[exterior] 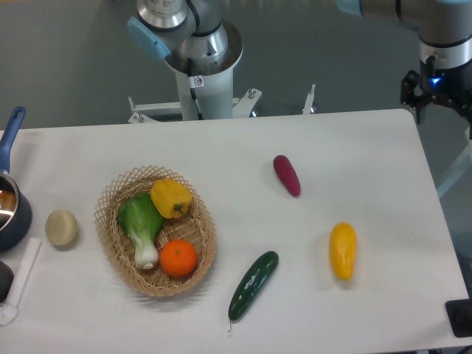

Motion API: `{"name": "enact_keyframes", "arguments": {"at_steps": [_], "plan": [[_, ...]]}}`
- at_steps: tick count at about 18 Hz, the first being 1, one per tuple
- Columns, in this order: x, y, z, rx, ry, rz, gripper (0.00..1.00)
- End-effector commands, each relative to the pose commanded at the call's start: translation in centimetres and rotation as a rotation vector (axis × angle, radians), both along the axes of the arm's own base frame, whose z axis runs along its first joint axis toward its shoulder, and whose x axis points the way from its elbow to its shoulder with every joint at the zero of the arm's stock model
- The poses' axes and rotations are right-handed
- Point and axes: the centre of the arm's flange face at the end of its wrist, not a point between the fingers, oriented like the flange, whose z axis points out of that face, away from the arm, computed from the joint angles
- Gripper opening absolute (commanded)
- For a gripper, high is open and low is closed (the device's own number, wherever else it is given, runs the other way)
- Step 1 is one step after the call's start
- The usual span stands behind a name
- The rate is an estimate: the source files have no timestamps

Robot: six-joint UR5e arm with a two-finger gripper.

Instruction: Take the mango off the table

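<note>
The mango (pixel 343 251) is a smooth yellow-orange oval lying on the white table (pixel 369 155), right of centre and near the front. My gripper (pixel 440 109) hangs at the far right, beyond the table's back right corner and well away from the mango. Its dark fingers (pixel 408 92) stand apart with nothing between them. The right finger is partly cut off by the frame edge.
A purple vegetable (pixel 287 175) lies behind the mango and a cucumber (pixel 253 285) to its left. A wicker basket (pixel 110 243) holds a yellow pepper, an orange and a green vegetable. A beige ball (pixel 61 228) and a blue pot (pixel 10 206) are at the left edge.
</note>
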Motion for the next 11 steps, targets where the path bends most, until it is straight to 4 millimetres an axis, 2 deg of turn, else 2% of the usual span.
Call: {"name": "enact_keyframes", "arguments": {"at_steps": [3, 8, 11], "plan": [[0.7, 1.9, -1.6, 0.050, -0.030, 0.039, 1.00], [1.7, 4.7, -4.2, 0.175, 0.001, 0.248, 1.00], [2.3, 6.6, -5.9, 0.187, -0.032, 0.278, 1.00]]}}
